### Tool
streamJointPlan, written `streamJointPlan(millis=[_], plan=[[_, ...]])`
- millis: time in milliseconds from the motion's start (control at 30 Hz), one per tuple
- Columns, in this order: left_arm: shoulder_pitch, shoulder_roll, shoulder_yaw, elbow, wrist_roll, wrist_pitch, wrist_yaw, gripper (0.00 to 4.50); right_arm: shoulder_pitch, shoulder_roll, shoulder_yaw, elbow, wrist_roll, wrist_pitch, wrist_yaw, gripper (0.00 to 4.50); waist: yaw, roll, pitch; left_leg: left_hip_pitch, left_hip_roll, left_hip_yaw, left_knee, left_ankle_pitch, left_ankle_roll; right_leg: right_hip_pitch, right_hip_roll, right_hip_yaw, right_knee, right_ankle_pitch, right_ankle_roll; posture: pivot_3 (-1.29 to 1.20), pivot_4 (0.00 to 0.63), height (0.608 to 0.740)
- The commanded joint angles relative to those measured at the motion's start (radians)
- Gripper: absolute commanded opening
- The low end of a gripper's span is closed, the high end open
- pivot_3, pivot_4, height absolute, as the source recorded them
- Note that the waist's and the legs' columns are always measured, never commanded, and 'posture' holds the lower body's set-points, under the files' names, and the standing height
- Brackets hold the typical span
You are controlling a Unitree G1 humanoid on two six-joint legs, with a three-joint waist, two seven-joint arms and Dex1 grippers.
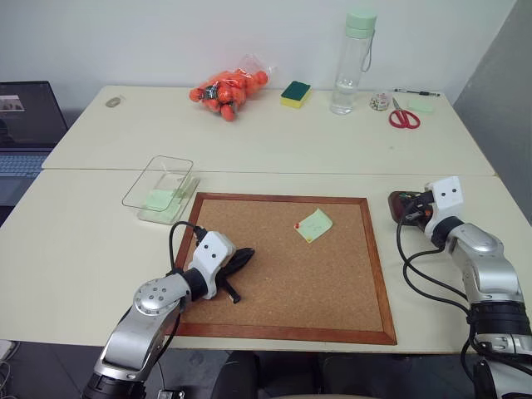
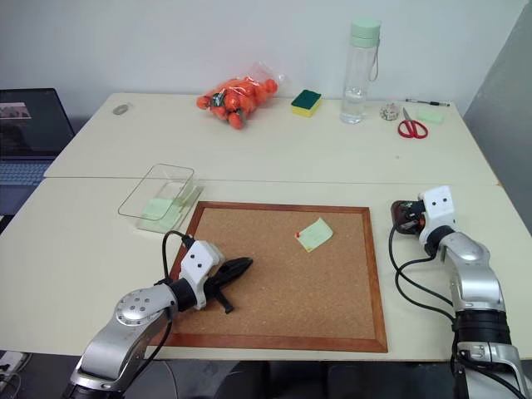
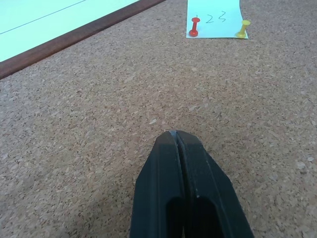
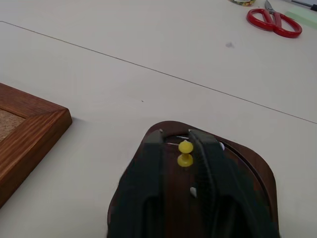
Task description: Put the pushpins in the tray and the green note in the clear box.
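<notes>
My right gripper (image 4: pixel 181 141) is over the tray (image 4: pixel 257 171), fingers parted a little, with a yellow pin (image 4: pixel 185 152) lying between them on the tray's dark wood. I can't tell whether the fingers touch the pin; it looks loose in the gap, so I read the gripper as slightly open and holding nothing. A couple of pale specks lie in the tray near the fingers, too small for me to name. The tray sits on the table (image 1: pixel 274 150) just off the right edge of the corkboard (image 1: pixel 349 328), apart from its frame.

My left gripper (image 3: pixel 174 135) is fully closed and empty, low over the cork at the board's left side, pointing across it toward the note (image 1: pixel 316 224).

The green note is on the board, right of centre and nearer the far edge. In the left wrist view a red pin (image 3: pixel 194 27) and a second yellow pin (image 3: pixel 242 29) stand at two of its corners, with handwriting between them.

The clear box (image 1: pixel 160 189) is on the table past the board's far-left corner, with something pale green inside.

Along the far edge of the table are a bag of orange fruit (image 1: pixel 226 90), a sponge (image 1: pixel 295 94), a bottle (image 1: pixel 353 62) and red scissors (image 1: pixel 404 117).
</notes>
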Motion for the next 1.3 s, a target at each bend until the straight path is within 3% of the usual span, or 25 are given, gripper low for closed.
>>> streamJointPlan(millis=[33,467,700,933,1067,1300], plan=[[0.014,0.008,-0.021,0.014,0.016,0.011,-0.012,0.00,-0.017,-0.012,-0.027,0.001,0.007,-0.023,-0.004,1.86,0.000,0.000,0.000,0.000,0.000,0.000,0.000,0.000,0.000,0.000,0.000,0.000,0.000,0.000,0.000,0.00,0.150,0.740],[0.001,0.002,-0.031,0.024,0.026,0.005,-0.019,0.00,0.001,-0.023,-0.046,-0.042,0.025,0.041,-0.002,4.48,0.001,0.000,0.000,0.000,0.000,0.000,0.000,0.000,0.000,0.000,0.000,0.000,0.000,0.000,0.000,0.00,0.150,0.740],[0.005,0.000,-0.029,0.025,0.029,0.002,-0.018,0.00,0.037,-0.009,-0.087,-0.146,0.121,0.042,0.058,4.48,0.002,0.001,0.000,0.000,0.000,0.000,0.000,0.000,0.000,0.000,0.000,0.000,0.000,0.000,0.000,0.00,0.150,0.740],[0.015,0.001,-0.025,0.022,0.026,0.001,-0.018,0.00,0.240,0.015,0.003,-0.507,0.269,0.182,0.169,4.48,0.002,0.001,0.000,0.000,0.000,-0.002,0.000,0.000,0.000,0.001,0.000,-0.001,-0.001,0.000,0.000,0.00,0.150,0.740],[0.010,0.001,-0.025,0.028,0.026,0.002,-0.020,0.00,0.304,0.055,0.134,-0.591,0.192,0.083,0.173,4.48,0.001,0.002,0.000,0.000,0.001,-0.002,0.000,0.000,0.000,0.001,0.000,-0.001,0.000,-0.001,0.001,0.00,0.150,0.740],[0.003,0.002,-0.024,0.034,0.026,0.003,-0.023,0.00,0.276,0.110,0.279,-0.477,0.064,-0.111,0.190,4.48,0.001,0.001,-0.001,0.001,0.000,-0.001,0.000,0.000,0.000,0.001,0.000,-0.001,-0.001,-0.001,0.002,0.00,0.150,0.740]])
